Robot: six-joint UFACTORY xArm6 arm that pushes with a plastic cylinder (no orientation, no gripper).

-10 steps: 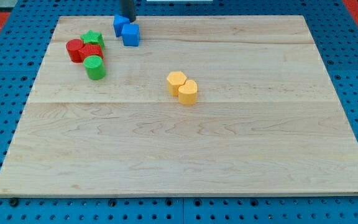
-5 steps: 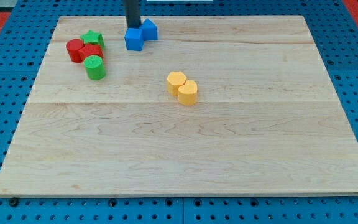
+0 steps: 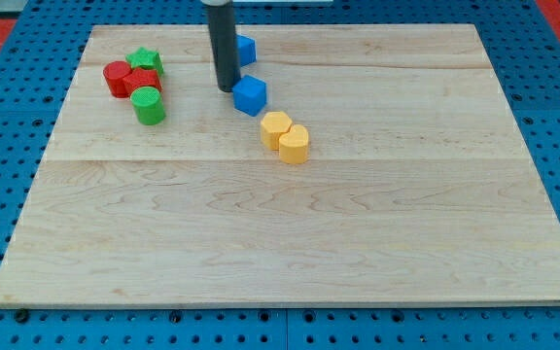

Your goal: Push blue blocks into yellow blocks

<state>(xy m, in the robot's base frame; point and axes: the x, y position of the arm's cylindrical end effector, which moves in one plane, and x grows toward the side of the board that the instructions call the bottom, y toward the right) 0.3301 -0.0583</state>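
Tip: our tip touches the blue cube, upper-left face.
Gripper: none fitted.
Handling: cube probably light, rigid, slides readily; push centrally toward the yellow blocks.

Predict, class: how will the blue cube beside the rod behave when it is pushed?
The blue cube sits on a flat face, so it should slide, not roll. The wooden board looks smooth, so probably easily. My tip touches near one corner, so it may turn.

Pale wooden board, two blue blocks, two yellow, red and green cluster
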